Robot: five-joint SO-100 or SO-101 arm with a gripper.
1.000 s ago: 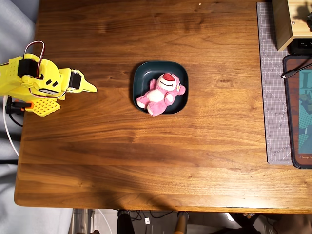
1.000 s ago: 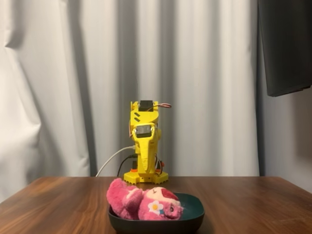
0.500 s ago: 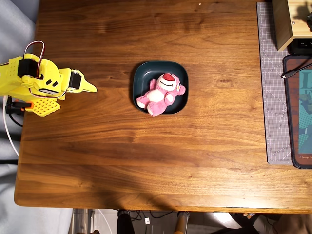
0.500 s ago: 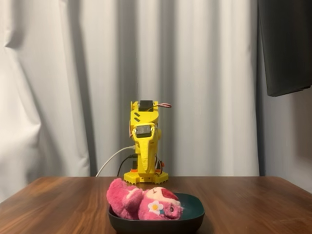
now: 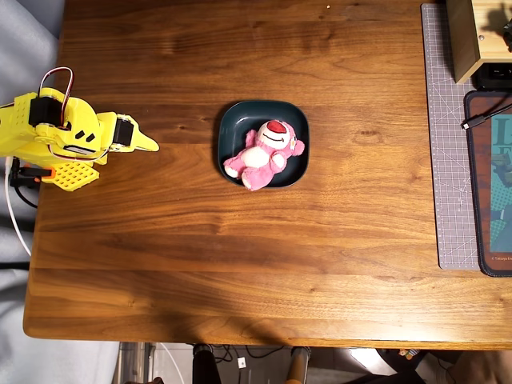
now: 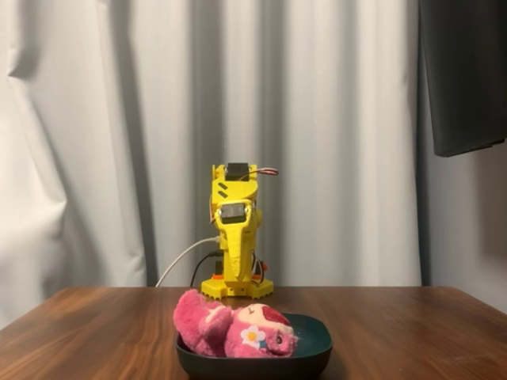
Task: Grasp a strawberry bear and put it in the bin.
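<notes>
The strawberry bear [image 5: 268,150] is a pink plush with a white belly and a red nose. It lies on its back inside the bin [image 5: 232,120], a dark teal rounded-square dish in the middle of the wooden table. One leg hangs over the bin's front rim. In the fixed view the bear [image 6: 230,326] rests in the bin [image 6: 313,352] close to the camera. The yellow arm is folded at the table's left edge in the overhead view. Its gripper [image 5: 148,145] is shut and holds nothing, well to the left of the bin. The arm [image 6: 234,229] stands behind the bin in the fixed view.
A grey cutting mat [image 5: 448,160] runs along the right side, with a wooden box [image 5: 472,36], a dark pad [image 5: 492,184] and a black cable [image 5: 480,118] on it. A white cable [image 5: 12,208] trails off beside the arm's base. White curtains [image 6: 119,119] hang behind the table.
</notes>
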